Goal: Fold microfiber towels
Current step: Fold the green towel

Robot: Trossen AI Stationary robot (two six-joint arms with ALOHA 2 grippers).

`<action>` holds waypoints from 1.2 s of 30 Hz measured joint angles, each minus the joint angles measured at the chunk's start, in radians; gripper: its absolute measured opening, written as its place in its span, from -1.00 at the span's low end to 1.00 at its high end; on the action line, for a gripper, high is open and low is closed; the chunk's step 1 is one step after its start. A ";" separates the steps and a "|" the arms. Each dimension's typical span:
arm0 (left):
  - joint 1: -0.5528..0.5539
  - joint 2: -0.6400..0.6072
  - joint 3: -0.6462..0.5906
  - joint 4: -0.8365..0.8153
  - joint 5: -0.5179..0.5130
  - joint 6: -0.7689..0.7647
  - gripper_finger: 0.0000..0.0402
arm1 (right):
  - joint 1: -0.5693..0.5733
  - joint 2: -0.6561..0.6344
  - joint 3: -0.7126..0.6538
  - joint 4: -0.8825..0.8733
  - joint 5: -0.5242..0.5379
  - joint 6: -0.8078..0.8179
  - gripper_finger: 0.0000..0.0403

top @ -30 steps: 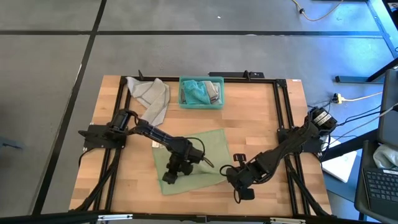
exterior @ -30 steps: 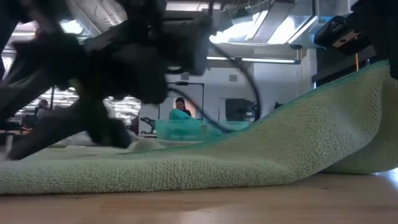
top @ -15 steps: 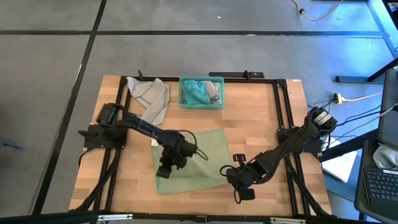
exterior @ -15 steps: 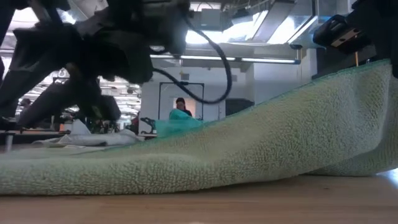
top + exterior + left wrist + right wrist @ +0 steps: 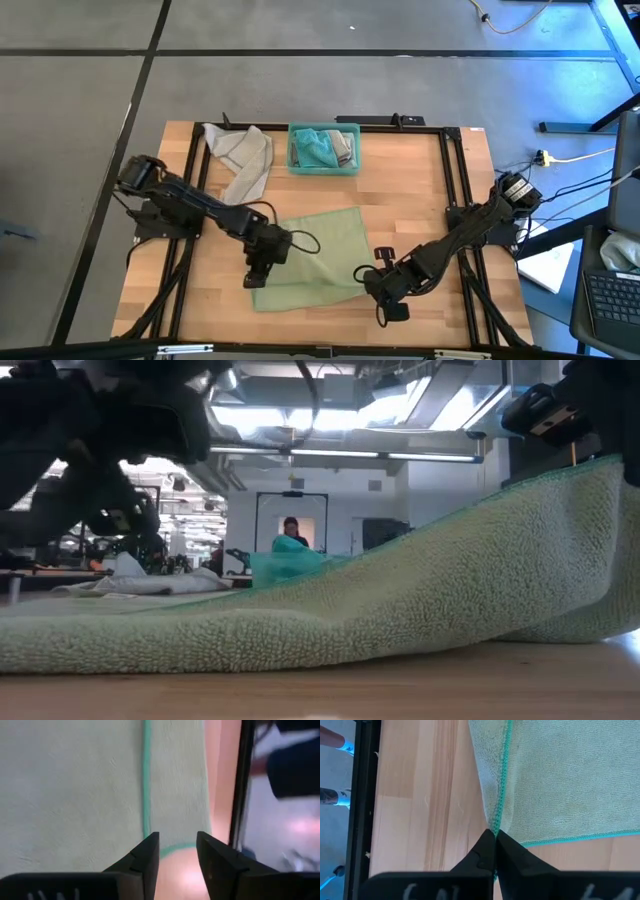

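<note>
On the bench [image 5: 410, 180], the pale green towel [image 5: 315, 250] lies spread, its near right corner pinched in the clenched right tool [image 5: 372, 282]; the left tool [image 5: 253, 282], parted over the near left corner, should close squarely on that hem before both lift together.

You have a pale green towel [image 5: 315, 255] with a teal-stitched hem spread on the worktop, mostly flat, its corner on the right arm's side lifted off the wood. A light grey towel [image 5: 243, 160] lies crumpled near the far edge. Beside it, teal towels [image 5: 318, 148] sit bunched together.
</note>
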 joint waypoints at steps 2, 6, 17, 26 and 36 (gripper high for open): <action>-0.018 -0.025 -0.024 0.046 -0.052 -0.043 -0.36 | 0.000 0.000 0.000 0.001 0.001 0.000 -0.94; -0.077 -0.029 -0.039 0.053 -0.124 -0.071 -0.32 | 0.000 -0.001 0.000 0.004 0.001 -0.002 -0.92; -0.185 -0.016 -0.045 0.132 -0.389 -0.138 -0.09 | -0.001 -0.001 0.000 0.004 0.011 -0.005 -0.91; -0.132 0.076 -0.044 0.437 -0.398 -0.136 -0.08 | -0.003 -0.001 0.000 0.016 0.063 -0.008 -0.94; -0.062 0.189 -0.043 0.684 -0.388 -0.135 -0.08 | -0.003 -0.001 0.000 0.018 0.063 -0.014 -0.95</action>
